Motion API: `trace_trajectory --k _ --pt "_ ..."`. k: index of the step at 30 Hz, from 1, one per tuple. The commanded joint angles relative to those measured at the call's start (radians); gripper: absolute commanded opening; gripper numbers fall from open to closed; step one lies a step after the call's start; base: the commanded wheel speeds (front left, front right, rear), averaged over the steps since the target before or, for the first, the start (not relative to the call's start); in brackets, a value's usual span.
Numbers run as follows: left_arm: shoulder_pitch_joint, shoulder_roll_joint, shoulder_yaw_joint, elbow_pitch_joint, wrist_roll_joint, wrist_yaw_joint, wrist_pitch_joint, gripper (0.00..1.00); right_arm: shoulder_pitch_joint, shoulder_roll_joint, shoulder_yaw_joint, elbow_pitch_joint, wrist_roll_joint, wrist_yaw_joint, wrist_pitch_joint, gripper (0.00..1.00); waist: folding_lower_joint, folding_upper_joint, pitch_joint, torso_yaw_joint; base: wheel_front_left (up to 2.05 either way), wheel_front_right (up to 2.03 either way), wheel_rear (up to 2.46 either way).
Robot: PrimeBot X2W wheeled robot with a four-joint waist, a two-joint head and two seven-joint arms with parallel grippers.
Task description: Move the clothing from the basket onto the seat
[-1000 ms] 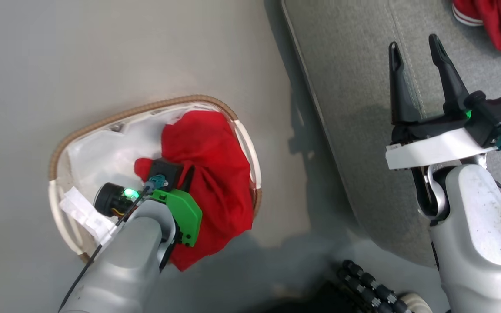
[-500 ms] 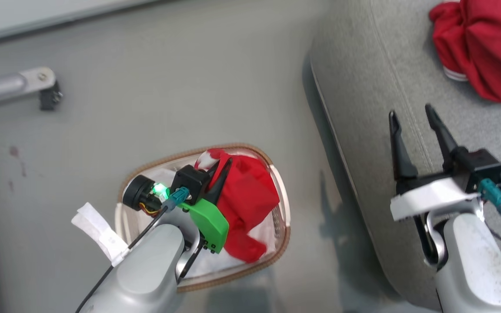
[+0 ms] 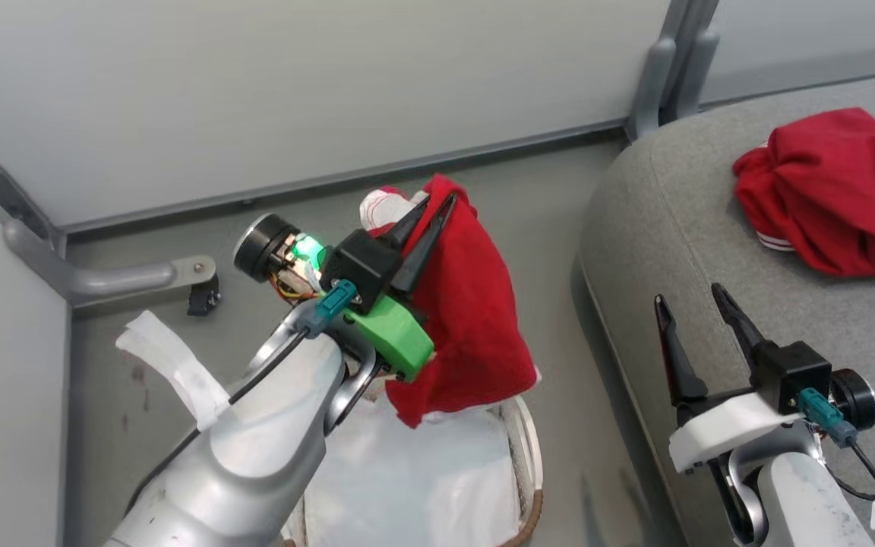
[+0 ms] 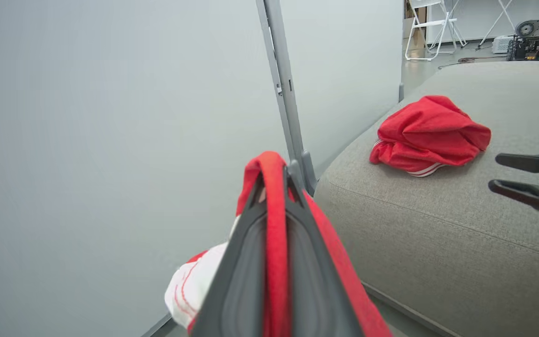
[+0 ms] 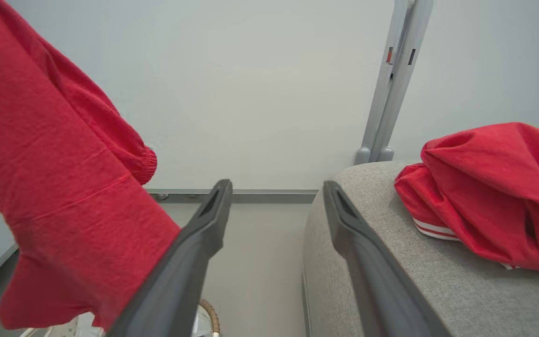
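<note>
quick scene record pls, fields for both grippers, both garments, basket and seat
left gripper: shut on hanging red garment, above the basket
right gripper: open, empty, over the seat edge
second red garment: crumpled on the seat, white stripe trim showing
basket: beside the seat, visible white liner bare
seat: grey woven fabric, rounded corner
</note>
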Motion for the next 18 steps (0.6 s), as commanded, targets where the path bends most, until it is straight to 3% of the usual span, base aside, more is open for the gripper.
trace_trajectory --k 1,18 --pt "-0.026 0.007 -0.004 -0.009 0.013 -0.002 -0.003 0.0 0.02 -0.004 0.004 0.002 -0.007 -0.001 -0.002 1.0 0.0 0.0 -0.093 0.028 0.0 0.0 0.0" --pt "-0.26 0.011 -0.038 -0.025 -0.005 -0.001 -0.002 0.0 0.037 -0.004 0.109 0.011 0.016 -0.001 -0.002 1.0 0.0 0.0 -0.142 0.007 0.0 0.0 0.0"
